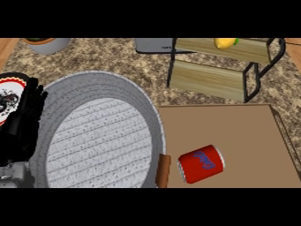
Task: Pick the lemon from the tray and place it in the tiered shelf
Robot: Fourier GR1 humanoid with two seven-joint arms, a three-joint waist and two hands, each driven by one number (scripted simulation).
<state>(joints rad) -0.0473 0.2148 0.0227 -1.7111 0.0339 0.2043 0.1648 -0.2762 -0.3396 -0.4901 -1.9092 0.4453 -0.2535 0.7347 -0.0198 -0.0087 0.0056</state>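
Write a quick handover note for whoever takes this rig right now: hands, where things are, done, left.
Left hand: at the view's left edge beside the grey plate, holding nothing visible; its fingers can't be read.
Right hand: not in view.
Lemon: on the top level of the tiered shelf, far right of the counter.
Tray: brown, near right; only a red can lying on its side there.
Done: the lemon appears placed in the shelf.
Left: probably nothing but confirming it sits steady.

left hand [13,132]: black, blocky | forearm [6,181]: grey | right hand: unseen
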